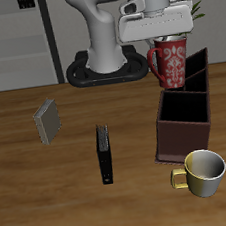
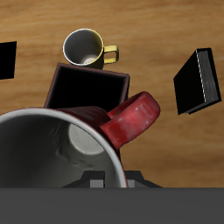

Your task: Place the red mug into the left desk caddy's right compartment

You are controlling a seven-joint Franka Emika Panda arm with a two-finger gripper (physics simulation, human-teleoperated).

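The red mug (image 1: pixel 169 65) with a white floral pattern hangs upright from my gripper (image 1: pixel 165 43), which is shut on its rim. It is held in the air over the dark brown desk caddy (image 1: pixel 179 137), a little behind the caddy's squarish end compartment (image 1: pixel 185 108) that lies nearest the table's front edge. In the wrist view the mug's pale inside (image 2: pixel 52 149) and red handle (image 2: pixel 133 118) fill the lower left and middle of the frame. The open squarish compartment (image 2: pixel 87 87) shows just beyond them. My fingertips are mostly hidden by the mug.
A yellow and white mug (image 1: pixel 201 171) (image 2: pixel 86 48) stands in front of the caddy near the table's front edge. A slim black upright slab (image 1: pixel 105 153) (image 2: pixel 197 79) stands mid-table. A grey book-like block (image 1: pixel 47 121) stands farther off. The robot base (image 1: pixel 103 61) is at the back.
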